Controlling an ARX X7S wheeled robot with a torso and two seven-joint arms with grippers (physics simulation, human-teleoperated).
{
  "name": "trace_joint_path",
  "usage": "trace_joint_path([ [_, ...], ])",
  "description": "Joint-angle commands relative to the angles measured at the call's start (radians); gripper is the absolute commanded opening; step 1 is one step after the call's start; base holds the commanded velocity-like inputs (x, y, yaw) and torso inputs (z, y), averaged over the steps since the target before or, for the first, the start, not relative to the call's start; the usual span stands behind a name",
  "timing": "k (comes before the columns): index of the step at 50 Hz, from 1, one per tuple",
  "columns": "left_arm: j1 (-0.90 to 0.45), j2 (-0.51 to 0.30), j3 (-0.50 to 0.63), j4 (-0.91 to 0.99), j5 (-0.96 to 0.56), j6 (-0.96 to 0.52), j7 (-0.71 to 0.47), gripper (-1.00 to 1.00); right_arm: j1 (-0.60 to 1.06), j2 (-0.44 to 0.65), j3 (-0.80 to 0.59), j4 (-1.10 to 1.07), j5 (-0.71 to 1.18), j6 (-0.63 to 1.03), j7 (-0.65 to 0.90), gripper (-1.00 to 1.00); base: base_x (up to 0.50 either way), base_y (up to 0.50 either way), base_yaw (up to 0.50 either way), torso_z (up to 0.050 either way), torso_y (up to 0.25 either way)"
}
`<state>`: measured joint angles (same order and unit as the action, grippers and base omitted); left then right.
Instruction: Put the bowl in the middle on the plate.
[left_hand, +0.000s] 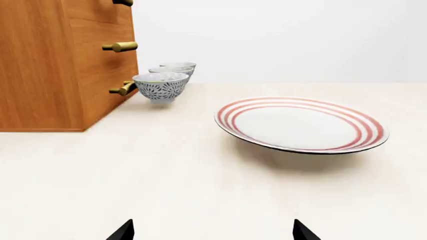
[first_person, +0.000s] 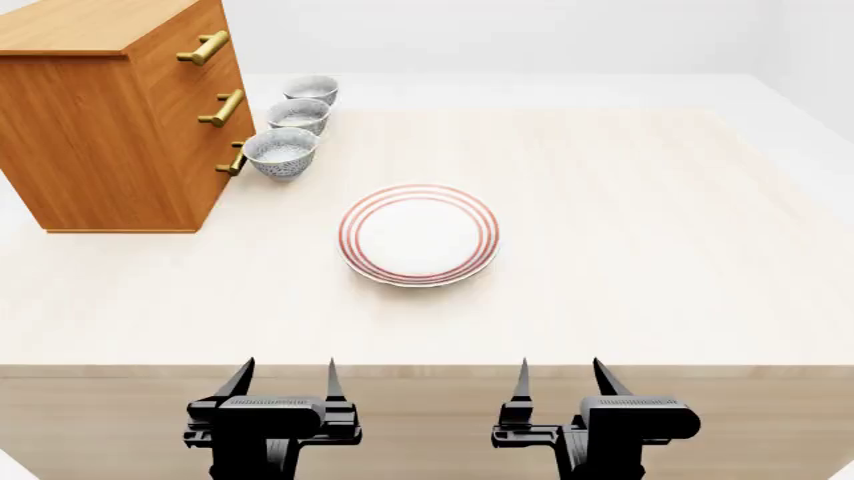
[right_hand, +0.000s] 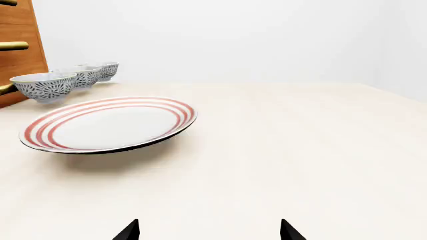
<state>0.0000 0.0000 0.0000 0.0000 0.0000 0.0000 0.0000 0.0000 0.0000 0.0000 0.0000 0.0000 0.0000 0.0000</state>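
The bowl (first_person: 298, 116) sits mid-row between two matching bowls beside the cabinet (first_person: 114, 120), apart from the plate (first_person: 419, 235). Only the head view shows the left end effector (first_person: 283, 380) and right end effector (first_person: 558, 378) whole, both open and empty.

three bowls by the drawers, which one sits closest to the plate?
The front bowl, at the near end of the row. The middle bowl and the back bowl sit further from the plate.

Left gripper (first_person: 283, 378) and right gripper (first_person: 559, 376): matte black, blocky ribbed housings, each bearing two thin tapered pointed fingers.
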Motion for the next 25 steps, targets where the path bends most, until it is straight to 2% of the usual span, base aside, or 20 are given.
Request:
trace_joint_path([
  [1, 0.0, -0.016, 0.02, -0.008, -0.011, 0.005, -0.02, 1.0, -0.006, 0.019, -0.018, -0.017, -0.014, 0.006, 0.039, 1.0, 0.0, 0.0, 0.0, 0.0, 0.0],
  [11, 0.0, -0.048, 0.063, -0.035, -0.023, 0.019, -0.055, 1.0, -0.022, 0.039, -0.049, -0.022, 0.032, 0.001, 0.075, 1.0, 0.0, 0.0, 0.0, 0.0, 0.0],
  [15, -0.003, -0.062, 0.075, 0.032, -0.02, -0.044, -0.062, 1.0, -0.018, 0.052, -0.062, -0.09, 0.058, 0.073, 0.069, 1.0, 0.0, 0.0, 0.0, 0.0, 0.0],
  [16, -0.008, -0.068, 0.082, 0.07, -0.014, -0.082, -0.063, 1.0, -0.014, 0.057, -0.065, -0.129, 0.06, 0.112, 0.072, 1.0, 0.0, 0.0, 0.0, 0.0, 0.0],
  [18, -0.076, -0.084, 0.093, 0.288, -0.022, -0.353, -0.042, 1.0, 0.044, 0.086, -0.073, -0.351, 0.083, 0.386, 0.071, 1.0, 0.0, 0.0, 0.0, 0.0, 0.0],
  [19, -0.11, -0.086, 0.085, 0.349, -0.044, -0.447, -0.033, 1.0, 0.073, 0.094, -0.079, -0.414, 0.068, 0.47, 0.087, 1.0, 0.0, 0.0, 0.0, 0.0, 0.0],
  [20, -0.21, -0.087, 0.074, 0.459, -0.059, -0.597, -0.036, 1.0, 0.152, 0.108, -0.066, -0.561, 0.111, 0.62, 0.069, 1.0, 0.0, 0.0, 0.0, 0.0, 0.0],
  [21, -0.252, -0.089, 0.072, 0.501, -0.071, -0.697, -0.033, 1.0, 0.196, 0.117, -0.069, -0.609, 0.113, 0.727, 0.074, 1.0, 0.0, 0.0, 0.0, 0.0, 0.0],
  [23, -0.35, -0.081, 0.05, 0.574, -0.11, -0.829, -0.027, 1.0, 0.313, 0.132, -0.072, -0.693, 0.103, 0.892, 0.097, 1.0, 0.0, 0.0, 0.0, 0.0, 0.0],
  [25, -0.36, -0.085, 0.062, 0.577, -0.096, -0.807, -0.04, 1.0, 0.336, 0.144, -0.084, -0.699, 0.094, 0.895, 0.099, 1.0, 0.0, 0.0, 0.0, 0.0, 0.0],
])
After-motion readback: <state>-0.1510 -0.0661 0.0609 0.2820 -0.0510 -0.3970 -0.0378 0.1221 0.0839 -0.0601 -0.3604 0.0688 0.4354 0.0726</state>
